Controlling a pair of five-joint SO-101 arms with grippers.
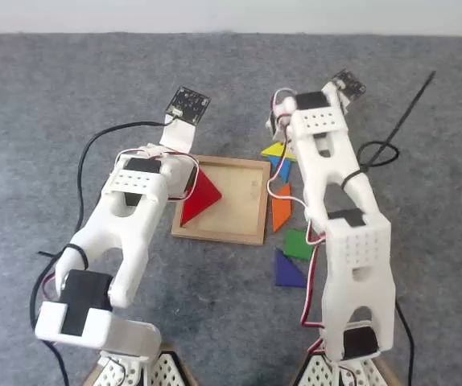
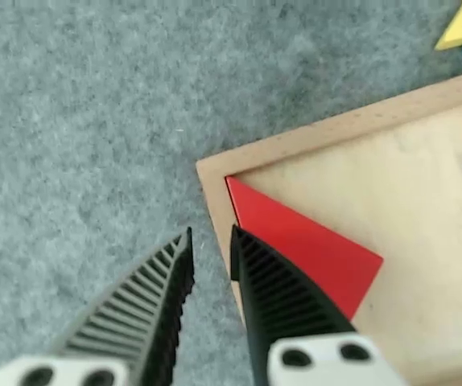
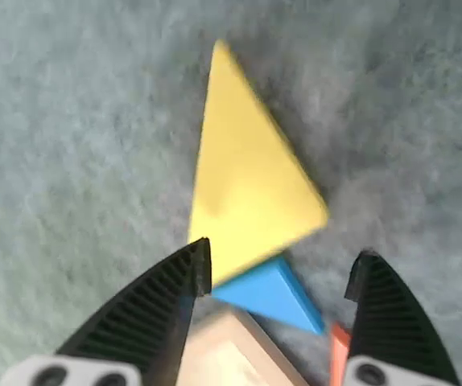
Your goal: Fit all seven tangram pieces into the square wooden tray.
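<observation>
though one piece is home, most of the job is left. the red triangle [image 1: 201,195] lies flat in the tray [image 1: 243,205], tucked against the wall on the left arm's side. on the carpet [image 1: 54,96], beside the tray's opposite wall, lie the yellow triangle [image 3: 247,185], a blue piece [image 3: 271,293], an orange piece [image 1: 280,209], a green piece [image 1: 298,244] and a purple triangle [image 1: 287,269]. that makes six counted, five of them yet to go in.

the left gripper [image 2: 211,237] hovers over the tray's corner rim, fingers a narrow gap apart, holding nothing. the right gripper [image 3: 283,249] hangs spread wide above the yellow and blue pieces, also empty. yellow looks the likely next pick.
</observation>
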